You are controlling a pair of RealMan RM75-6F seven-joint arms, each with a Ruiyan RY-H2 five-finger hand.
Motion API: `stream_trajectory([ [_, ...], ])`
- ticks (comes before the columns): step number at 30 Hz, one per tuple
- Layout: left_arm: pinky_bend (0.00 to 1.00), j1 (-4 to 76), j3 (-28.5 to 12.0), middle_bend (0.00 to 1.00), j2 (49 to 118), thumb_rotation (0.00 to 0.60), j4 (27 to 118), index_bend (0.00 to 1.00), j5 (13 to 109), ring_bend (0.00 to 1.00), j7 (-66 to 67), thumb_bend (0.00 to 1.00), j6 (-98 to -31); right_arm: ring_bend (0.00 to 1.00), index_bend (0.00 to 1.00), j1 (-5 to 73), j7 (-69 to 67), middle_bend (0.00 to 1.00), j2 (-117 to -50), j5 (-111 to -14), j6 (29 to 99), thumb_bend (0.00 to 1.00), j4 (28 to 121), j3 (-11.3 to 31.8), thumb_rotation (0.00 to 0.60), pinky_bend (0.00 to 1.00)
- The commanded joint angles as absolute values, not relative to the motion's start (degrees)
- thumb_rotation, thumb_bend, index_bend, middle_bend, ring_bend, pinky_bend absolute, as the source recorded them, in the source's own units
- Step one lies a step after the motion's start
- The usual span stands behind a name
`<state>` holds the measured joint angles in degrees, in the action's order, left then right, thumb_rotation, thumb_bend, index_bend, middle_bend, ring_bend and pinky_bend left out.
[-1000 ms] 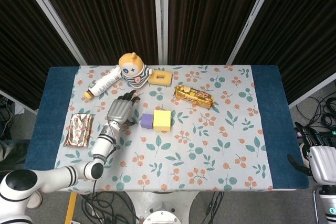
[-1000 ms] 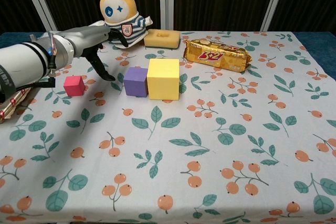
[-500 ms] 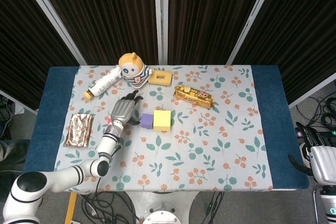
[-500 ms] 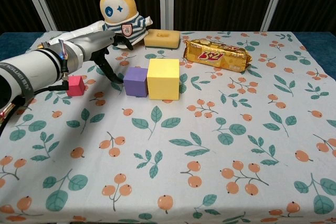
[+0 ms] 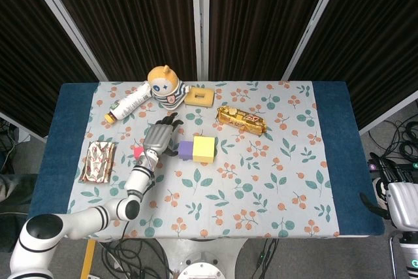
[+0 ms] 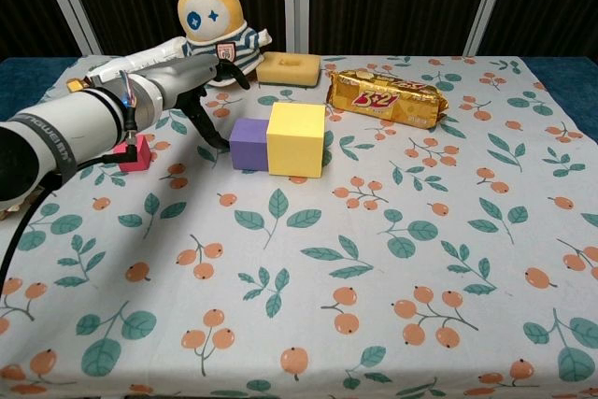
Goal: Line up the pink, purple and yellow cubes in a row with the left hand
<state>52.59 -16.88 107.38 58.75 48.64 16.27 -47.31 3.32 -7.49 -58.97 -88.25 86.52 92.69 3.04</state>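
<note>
1. Since the earlier frames, left hand (image 6: 192, 77) has travelled right, and the purple cube (image 6: 249, 144) and yellow cube (image 6: 295, 140) have shifted slightly right with it.
2. Left hand holds nothing; fingers spread and pointing forward, fingertips at the purple cube's left face.
3. Purple and yellow cubes touch side by side, mid-table.
4. Pink cube (image 6: 135, 153) sits apart to the left, partly hidden behind the forearm.
5. Right hand (image 5: 400, 195) is at the table's right edge, off the cloth; grip state cannot be told.
</note>
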Motion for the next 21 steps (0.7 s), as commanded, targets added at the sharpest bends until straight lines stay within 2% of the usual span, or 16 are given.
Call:
stream_trajectory([
  [1, 0.21, 52.63, -17.00, 0.13, 107.52, 0.600, 58.42, 0.25, 48.58, 0.12, 16.41, 0.18, -47.15, 0.13, 0.04, 3.31, -7.57, 0.20, -59.00, -88.18, 86.46, 0.16, 92.61, 3.04, 0.600, 0.23],
  [15, 0.21, 52.99, -17.53, 0.13, 108.12, 0.600, 57.56, 0.25, 49.17, 0.12, 16.65, 0.18, -46.60, 0.13, 0.04, 3.07, -7.89, 0.20, -59.03, -88.09, 86.64, 0.16, 92.25, 3.02, 0.600, 0.23],
  [21, 0.21, 51.23, -17.00, 0.14, 105.76, 0.600, 59.17, 0.25, 50.00, 0.12, 15.59, 0.18, -46.94, 0.13, 0.04, 3.20, -8.19, 0.20, -59.17, -88.32, 86.58, 0.16, 92.03, 3.05, 0.600, 0.23],
])
